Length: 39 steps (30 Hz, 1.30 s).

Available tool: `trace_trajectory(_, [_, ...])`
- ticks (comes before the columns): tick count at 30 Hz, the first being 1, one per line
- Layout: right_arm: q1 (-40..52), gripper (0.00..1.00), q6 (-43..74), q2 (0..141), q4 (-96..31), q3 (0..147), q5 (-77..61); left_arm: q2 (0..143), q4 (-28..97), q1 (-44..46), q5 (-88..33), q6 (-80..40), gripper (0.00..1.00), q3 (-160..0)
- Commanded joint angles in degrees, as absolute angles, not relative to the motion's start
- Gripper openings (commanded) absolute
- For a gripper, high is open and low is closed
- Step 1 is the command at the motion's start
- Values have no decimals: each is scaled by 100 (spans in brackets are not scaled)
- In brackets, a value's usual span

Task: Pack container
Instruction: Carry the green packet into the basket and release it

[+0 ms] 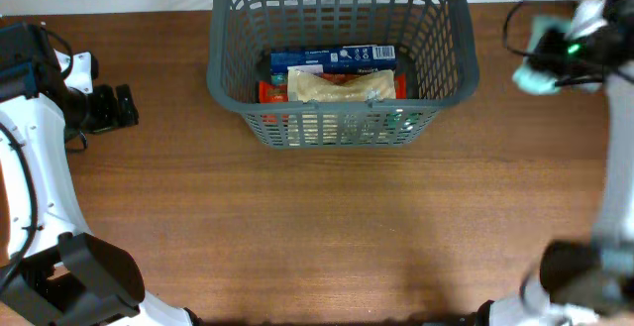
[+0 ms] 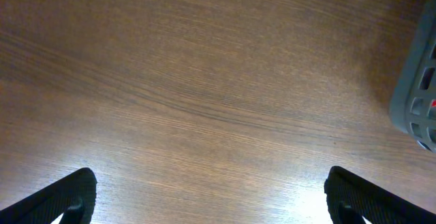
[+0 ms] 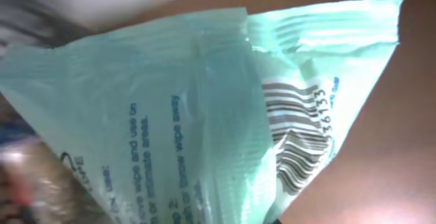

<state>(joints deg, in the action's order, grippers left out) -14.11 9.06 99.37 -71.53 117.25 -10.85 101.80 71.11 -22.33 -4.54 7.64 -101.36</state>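
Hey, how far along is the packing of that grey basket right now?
Done: a blue box and a beige packet lie in the basket. In hand: the right gripper is shut on a mint-green packet, right of the basket. Left: dropping it in. The left gripper is open, empty.

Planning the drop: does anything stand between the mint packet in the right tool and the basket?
Nothing visible does. The mint packet, gripped by the right tool, hangs right of the basket; only bare table lies between, and the basket's top is open.
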Motion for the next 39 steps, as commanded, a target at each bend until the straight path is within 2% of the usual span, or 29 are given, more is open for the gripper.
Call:
trace_trajectory(1, [-904, 4, 810, 9115, -7177, 12283, -1229, 10075, 7116, -2257, -517, 711, 99, -10106])
trace_trajectory(7, [526, 4, -43, 8573, -7032, 12372, -1223, 10075, 7116, -2257, -517, 711, 99, -10106])
trace_trajectory(14, [1855, 4, -1806, 9137, -6943, 12352, -1184, 10075, 7116, -2257, -517, 711, 99, -10106])
trace_trajectory(19, [2211, 4, -2727, 9904, -6473, 12352, -1186, 10075, 7116, -2257, -517, 711, 99, -10106])
trace_trajectory(24, [2263, 4, -2912, 10713, -6147, 12352, -1597, 10075, 7116, -2257, -517, 711, 99, -10106])
trace_trajectory(28, [2314, 4, -2978, 11212, -6265, 12352, -2259, 10075, 7116, -2257, -517, 711, 99, -10106])
trace_trajectory(39, [2928, 8, -2980, 12521, -6820, 12333, -2222, 10075, 7116, -2257, -517, 711, 99, -10106])
